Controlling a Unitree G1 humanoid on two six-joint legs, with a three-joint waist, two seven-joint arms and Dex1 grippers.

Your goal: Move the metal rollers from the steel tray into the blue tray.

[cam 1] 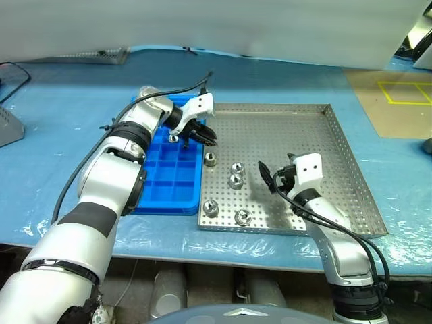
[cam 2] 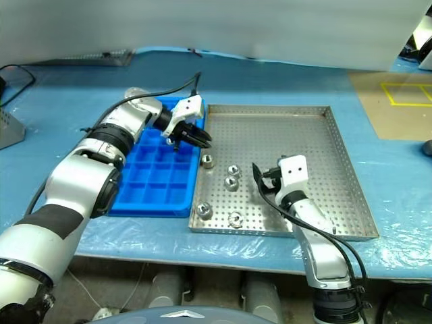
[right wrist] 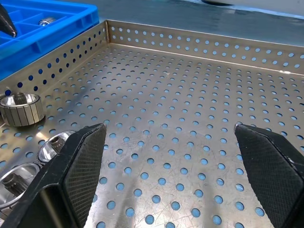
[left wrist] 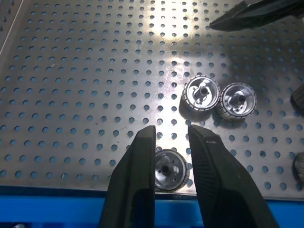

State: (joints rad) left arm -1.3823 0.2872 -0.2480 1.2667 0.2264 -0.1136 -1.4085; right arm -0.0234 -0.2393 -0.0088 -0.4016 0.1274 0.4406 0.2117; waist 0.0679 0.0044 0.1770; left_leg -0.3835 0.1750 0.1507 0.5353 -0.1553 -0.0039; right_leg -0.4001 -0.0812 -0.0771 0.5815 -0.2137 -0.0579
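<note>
Several metal rollers lie on the left part of the steel tray (cam 1: pixel 345 156): one (cam 1: pixel 210 159) by its left rim, a touching pair (cam 1: pixel 236 174), and two near the front (cam 1: pixel 210 208) (cam 1: pixel 243 217). Another roller (cam 1: pixel 173 138) rests in a compartment of the blue tray (cam 1: pixel 169 183). My left gripper (cam 1: pixel 197 136) hovers over the seam between both trays, its fingers (left wrist: pixel 137 171) a little apart with nothing between them. In its wrist view a roller (left wrist: pixel 169 175) sits on the steel floor below. My right gripper (right wrist: pixel 175 156) stands wide open and empty, low over the steel tray's middle.
Both trays sit side by side on a blue-covered table. A grey object (cam 1: pixel 7 125) lies at the far left and a flat perforated piece (cam 1: pixel 94 57) at the back left. A tan surface with yellow tape (cam 1: pixel 399 101) lies to the right.
</note>
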